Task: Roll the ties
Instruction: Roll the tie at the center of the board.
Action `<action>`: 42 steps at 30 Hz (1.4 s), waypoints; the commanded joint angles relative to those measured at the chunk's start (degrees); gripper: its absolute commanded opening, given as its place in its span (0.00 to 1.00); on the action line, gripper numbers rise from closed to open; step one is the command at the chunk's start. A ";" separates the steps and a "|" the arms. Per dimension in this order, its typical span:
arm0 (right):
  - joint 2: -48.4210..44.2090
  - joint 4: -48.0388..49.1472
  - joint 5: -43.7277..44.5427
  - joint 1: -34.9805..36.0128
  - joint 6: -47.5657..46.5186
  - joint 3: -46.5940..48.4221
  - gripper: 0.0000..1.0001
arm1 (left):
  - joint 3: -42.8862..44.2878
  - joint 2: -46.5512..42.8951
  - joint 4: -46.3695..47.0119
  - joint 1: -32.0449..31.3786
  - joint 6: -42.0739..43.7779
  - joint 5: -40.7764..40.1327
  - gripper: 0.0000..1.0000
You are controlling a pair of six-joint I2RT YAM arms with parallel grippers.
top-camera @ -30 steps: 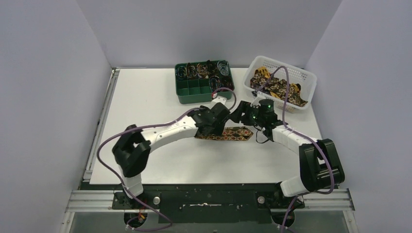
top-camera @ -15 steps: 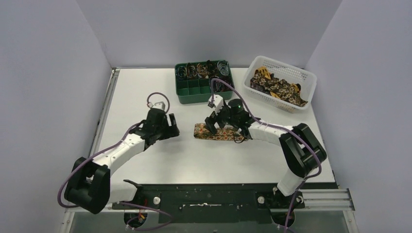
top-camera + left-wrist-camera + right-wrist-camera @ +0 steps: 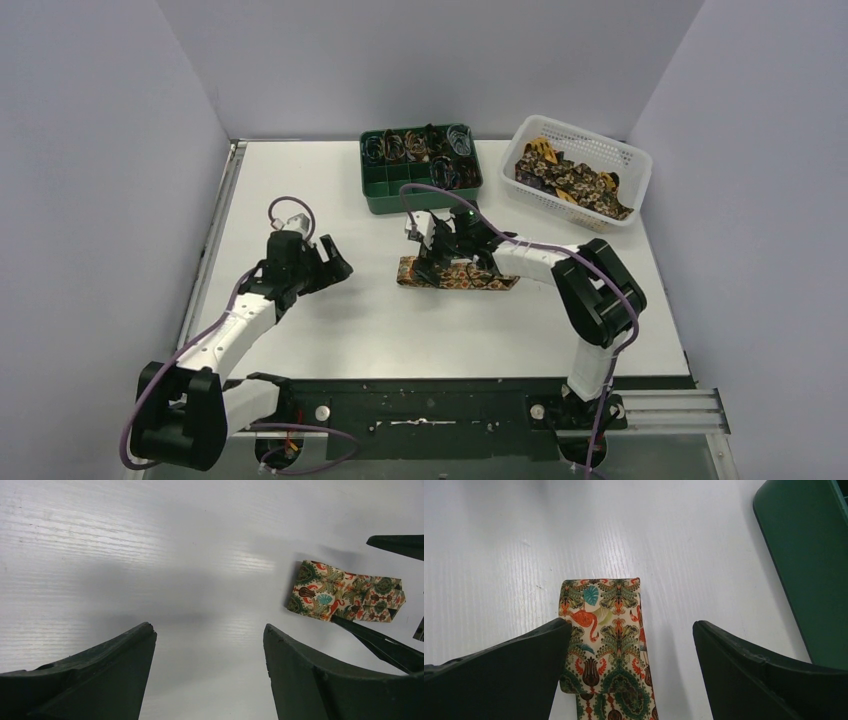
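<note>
Right end effector (image 3: 630,627) hangs spread over the tie (image 3: 605,605) — its red-and-teal print shows only in wrist views; left end effector (image 3: 209,630) gapes, well apart from the tie.

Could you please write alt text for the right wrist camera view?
A flat floral-print tie lies on the white table, its squared end pointing away, seen between the open dark fingers of the right end effector. The corner of a green tray shows at the upper right.
</note>
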 commanded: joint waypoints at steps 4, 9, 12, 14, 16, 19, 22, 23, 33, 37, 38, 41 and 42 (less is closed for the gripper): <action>-1.13 -0.75 -3.32 0.37 -2.59 3.36 1.00 | 0.69 1.11 2.56 0.29 1.24 3.16 0.76; -1.25 -4.10 -2.83 2.80 -4.96 4.03 1.00 | 0.72 1.23 2.22 0.32 1.31 2.94 0.76; -1.48 -2.79 -1.99 3.31 -4.06 3.72 1.00 | 0.56 1.27 2.56 0.28 1.20 3.09 0.76; -2.18 -2.09 -0.17 3.71 -4.17 3.35 1.00 | 0.73 1.42 2.36 0.33 1.20 3.16 0.76; -2.17 -1.84 0.44 3.77 -5.15 3.01 1.00 | 0.75 1.53 2.43 0.30 1.20 3.23 0.76; 0.25 -3.60 3.22 3.86 -6.60 4.11 1.00 | 0.91 1.82 2.33 0.29 1.34 3.50 0.76; 2.99 -4.57 5.82 3.98 -8.32 5.20 1.00 | 1.07 1.78 2.22 0.28 1.46 3.50 0.76; 4.03 -5.96 5.77 4.18 -9.29 6.37 1.00 | 0.96 1.76 2.48 0.29 1.46 3.53 0.76; 9.84 -11.03 3.57 4.22 -9.71 10.16 0.94 | 2.40 3.09 1.01 0.29 2.37 2.66 0.76; 10.43 -12.43 2.69 4.29 -9.24 9.17 0.79 | 2.00 3.15 1.53 0.35 2.33 2.76 0.76; 10.35 -12.02 2.72 4.30 -8.86 8.70 0.75 | 1.87 3.24 1.68 0.35 2.26 2.72 0.76; 10.50 -12.54 1.07 4.30 -8.49 8.38 0.64 | 1.63 3.79 2.23 0.30 2.12 3.12 0.76; 10.59 -12.86 0.12 4.31 -8.34 8.50 0.59 | 1.56 3.98 2.29 0.34 2.08 3.16 0.76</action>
